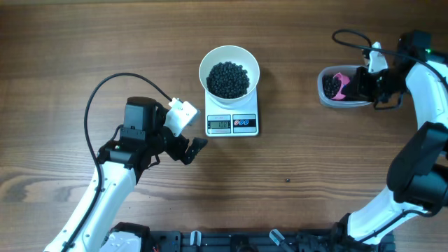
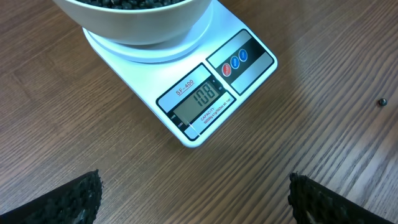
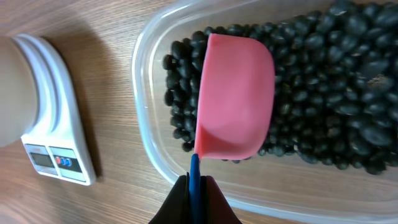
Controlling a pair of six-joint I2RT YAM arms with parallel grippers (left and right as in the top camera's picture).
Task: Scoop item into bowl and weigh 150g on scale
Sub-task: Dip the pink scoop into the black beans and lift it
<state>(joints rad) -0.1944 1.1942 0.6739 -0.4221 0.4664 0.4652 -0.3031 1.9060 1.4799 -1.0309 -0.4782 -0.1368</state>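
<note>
The white bowl (image 1: 229, 70) stands on the scale (image 1: 232, 124) and holds a heap of black beans (image 1: 227, 78). In the left wrist view the scale (image 2: 249, 81) reads 108 under the bowl (image 2: 143, 25). My left gripper (image 1: 192, 149) hovers open over bare wood just left of the scale's front, its fingers (image 2: 84, 199) wide apart. My right gripper (image 3: 194, 183) is shut on the blue handle of a pink scoop (image 3: 235, 99). The scoop's cup lies over the beans (image 3: 323, 93) in a clear tub (image 1: 343, 87) at the far right.
One stray bean (image 1: 287, 180) lies on the wood in front of the scale, to the right; it also shows as a stray bean (image 2: 383, 102) in the left wrist view. The tub's near wall (image 3: 149, 124) stands between the scoop and the scale (image 3: 56, 149).
</note>
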